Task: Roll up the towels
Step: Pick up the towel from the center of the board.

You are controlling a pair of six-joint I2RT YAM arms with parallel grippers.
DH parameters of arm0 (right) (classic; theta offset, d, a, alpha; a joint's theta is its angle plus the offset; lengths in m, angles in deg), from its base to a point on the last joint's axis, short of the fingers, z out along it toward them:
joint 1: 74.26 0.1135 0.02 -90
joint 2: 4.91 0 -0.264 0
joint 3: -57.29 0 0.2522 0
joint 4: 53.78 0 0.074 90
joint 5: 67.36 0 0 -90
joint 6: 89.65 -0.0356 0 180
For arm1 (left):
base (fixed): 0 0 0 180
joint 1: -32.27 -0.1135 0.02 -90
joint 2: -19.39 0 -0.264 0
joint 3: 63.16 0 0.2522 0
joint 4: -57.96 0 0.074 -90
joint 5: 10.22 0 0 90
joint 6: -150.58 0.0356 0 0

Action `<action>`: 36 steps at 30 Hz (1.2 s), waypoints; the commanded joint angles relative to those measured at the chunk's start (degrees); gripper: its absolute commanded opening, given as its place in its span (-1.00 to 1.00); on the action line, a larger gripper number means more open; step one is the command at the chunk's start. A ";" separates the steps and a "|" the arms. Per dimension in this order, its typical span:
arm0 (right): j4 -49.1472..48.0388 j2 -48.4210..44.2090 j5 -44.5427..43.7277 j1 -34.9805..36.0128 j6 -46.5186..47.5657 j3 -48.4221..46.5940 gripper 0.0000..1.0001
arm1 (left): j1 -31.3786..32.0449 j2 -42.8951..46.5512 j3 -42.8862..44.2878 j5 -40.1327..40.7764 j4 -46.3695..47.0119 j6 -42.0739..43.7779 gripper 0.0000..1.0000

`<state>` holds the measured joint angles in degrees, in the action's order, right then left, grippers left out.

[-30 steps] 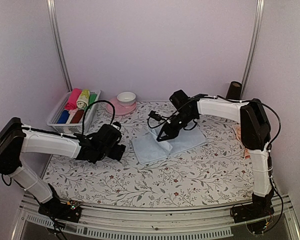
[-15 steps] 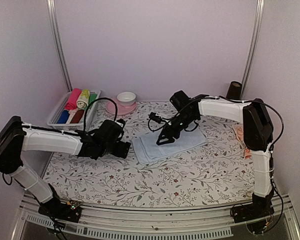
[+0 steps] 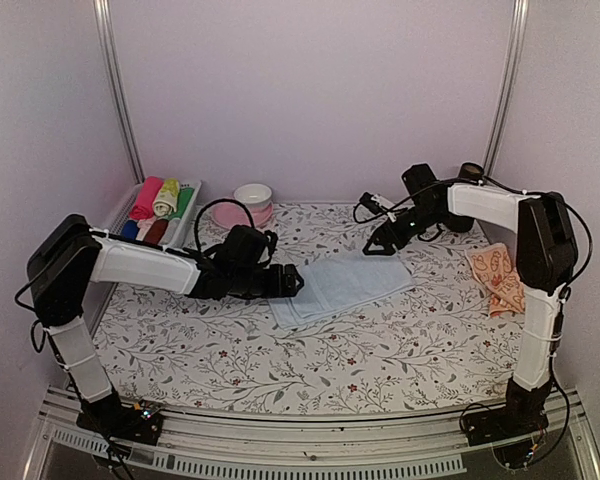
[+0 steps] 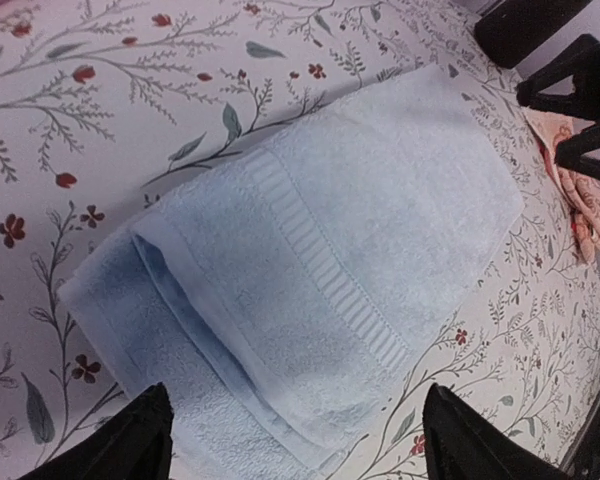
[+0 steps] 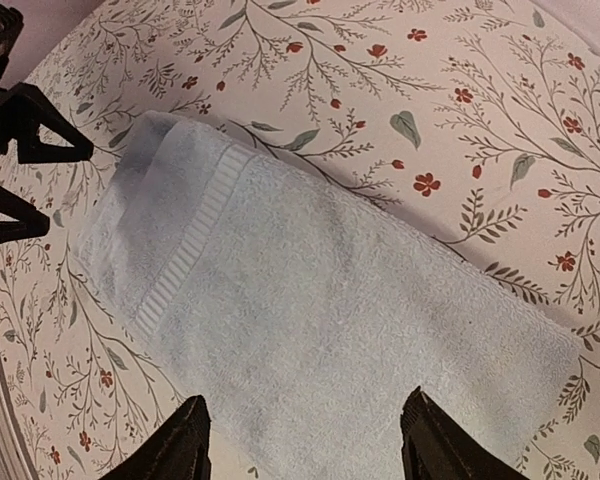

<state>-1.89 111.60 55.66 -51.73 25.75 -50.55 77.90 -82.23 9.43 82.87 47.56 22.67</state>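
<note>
On my left wrist feed the left gripper (image 4: 295,392) shows only its two fingertips (image 4: 145,440); the rest is cut off at the bottom edge. Far beyond the finger on the picture's right, the peach towel (image 4: 580,205) is clipped by the frame edge and blurred. The right gripper (image 5: 305,396) is cropped the same way, and the blue towel (image 5: 330,330) runs out of frame between its fingers. From overhead I can't tell whether the left fingertips touch that towel.

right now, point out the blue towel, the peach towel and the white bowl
blue towel (image 3: 345,283), top external view, middle of its folded upper layer
peach towel (image 3: 498,275), top external view, middle of the crumpled cloth
white bowl (image 3: 252,198), top external view, its near outer wall
</note>
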 commanded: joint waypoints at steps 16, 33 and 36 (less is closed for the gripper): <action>-5.42 -3.97 -1.58 -2.03 -1.59 3.95 0.34 | -1.86 -8.92 -0.99 -7.27 10.93 -18.27 0.52; -6.11 -3.65 -1.86 -2.02 -1.50 4.26 0.35 | -2.46 -13.84 -2.38 -8.49 16.25 -21.46 0.37; -6.07 -3.74 -2.00 -1.99 -1.50 4.26 0.35 | -2.45 -12.99 -3.34 -7.61 16.15 -22.23 0.38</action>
<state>-6.96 109.81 54.19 -53.70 24.53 -47.12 76.04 -94.50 7.79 75.16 63.95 1.78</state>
